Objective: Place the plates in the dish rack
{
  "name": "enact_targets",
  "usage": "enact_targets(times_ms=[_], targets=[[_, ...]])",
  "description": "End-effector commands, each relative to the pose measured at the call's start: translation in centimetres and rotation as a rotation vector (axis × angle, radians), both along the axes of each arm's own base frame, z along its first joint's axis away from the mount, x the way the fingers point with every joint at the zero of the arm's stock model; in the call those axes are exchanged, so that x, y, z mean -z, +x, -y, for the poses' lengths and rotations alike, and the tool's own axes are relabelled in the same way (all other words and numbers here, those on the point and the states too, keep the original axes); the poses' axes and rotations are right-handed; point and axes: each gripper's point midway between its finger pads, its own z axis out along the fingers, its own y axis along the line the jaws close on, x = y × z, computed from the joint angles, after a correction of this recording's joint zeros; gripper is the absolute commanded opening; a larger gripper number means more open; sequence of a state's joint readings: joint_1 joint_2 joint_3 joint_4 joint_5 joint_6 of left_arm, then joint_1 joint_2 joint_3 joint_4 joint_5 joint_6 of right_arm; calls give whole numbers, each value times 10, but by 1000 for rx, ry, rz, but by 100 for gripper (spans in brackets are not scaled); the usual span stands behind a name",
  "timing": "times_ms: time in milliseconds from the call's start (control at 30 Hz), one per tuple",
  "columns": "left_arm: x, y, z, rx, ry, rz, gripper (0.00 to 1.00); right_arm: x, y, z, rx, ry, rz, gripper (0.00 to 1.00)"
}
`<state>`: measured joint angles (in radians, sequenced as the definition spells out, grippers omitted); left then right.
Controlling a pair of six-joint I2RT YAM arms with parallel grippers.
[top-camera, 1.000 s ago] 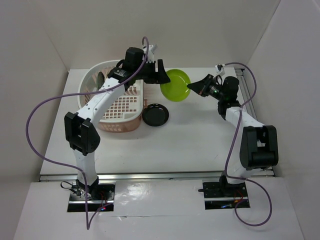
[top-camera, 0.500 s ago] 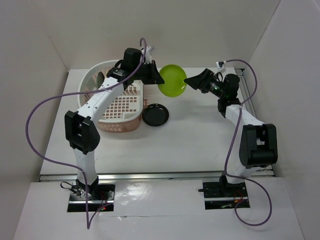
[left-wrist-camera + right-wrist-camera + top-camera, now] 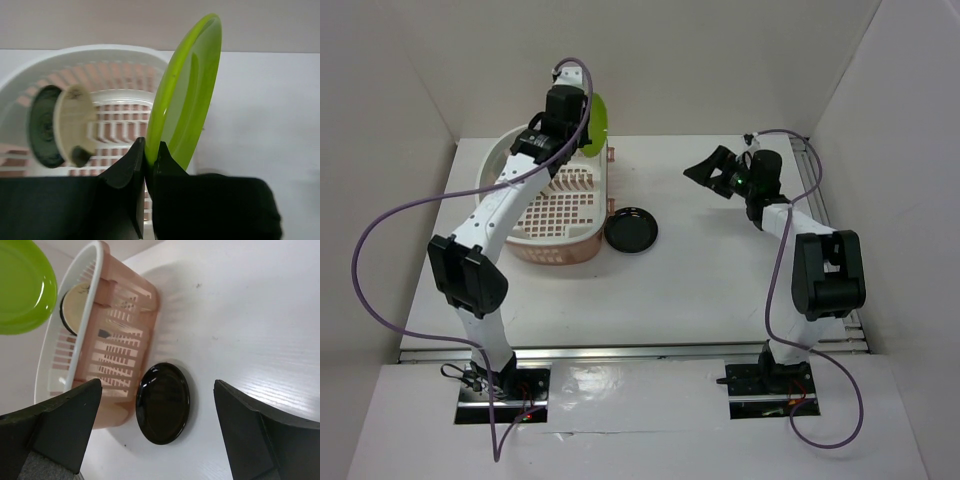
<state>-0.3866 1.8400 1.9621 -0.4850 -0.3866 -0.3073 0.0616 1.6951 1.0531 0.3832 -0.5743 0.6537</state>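
Pinching the lime-green plate (image 3: 187, 100) by its lower rim with the left tool (image 3: 148, 152), fingers pressed against both faces. Held on edge, nearly upright with a slight lean, above the far right rim of the pink dish rack (image 3: 555, 215). Lifted well off the bench (image 3: 720, 270); not touching the rack's rim.

Rack on the far left part of the bench, long side running from near to far, white rim on top, slotted pink walls, lattice floor.

Inside it, at the far left end: a cream plate (image 3: 72, 125) and a dark teal plate (image 3: 40, 127), both standing on edge, side by side. Cream one toward the middle of the rack, partly covering the teal one in the left wrist view. Too blurred there to tell whether touching each other.

Flat on the bench, face up, just beside the rack's near right corner: the glossy black plate (image 3: 631, 230), outside the rack, right against its wall or all but touching.

Right tool (image 3: 705, 170) spread wide, nothing between its fingers. Hanging above the far right part of the bench, pointed toward the rack, well apart from the green plate and from the black one.
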Motion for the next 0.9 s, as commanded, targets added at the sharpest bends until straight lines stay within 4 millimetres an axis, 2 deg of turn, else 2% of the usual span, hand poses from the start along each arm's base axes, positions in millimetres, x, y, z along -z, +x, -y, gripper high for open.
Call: enact_targets(times_ms=[0,133,167,233,267,500,567,733,867], targets=[[-19,-2,-50,-210,168,86,0,-12,9,-5,-4,-24,44,100],[-11,-1,-66,-272,253,92,0,6,5,-10,-22,-25,4,100],[-10,0,-70,-297,272,92,0,6,5,-10,-22,-25,4,100],[10,5,-75,-308,305,57,0,7,4,-10,-22,-24,7,100],[10,5,-76,-321,300,59,0,8,4,-10,-22,-24,7,100],[40,17,-91,-383,320,5,0,7,1,-13,-38,-4,5,100],[57,22,-102,-402,317,-34,0,7,1,-13,-38,-4,5,100],[73,28,-107,-416,293,-77,0,13,1,-13,-38,-5,-4,100],[86,30,-108,-412,281,-102,0,9,1,-15,-45,5,-1,100]])
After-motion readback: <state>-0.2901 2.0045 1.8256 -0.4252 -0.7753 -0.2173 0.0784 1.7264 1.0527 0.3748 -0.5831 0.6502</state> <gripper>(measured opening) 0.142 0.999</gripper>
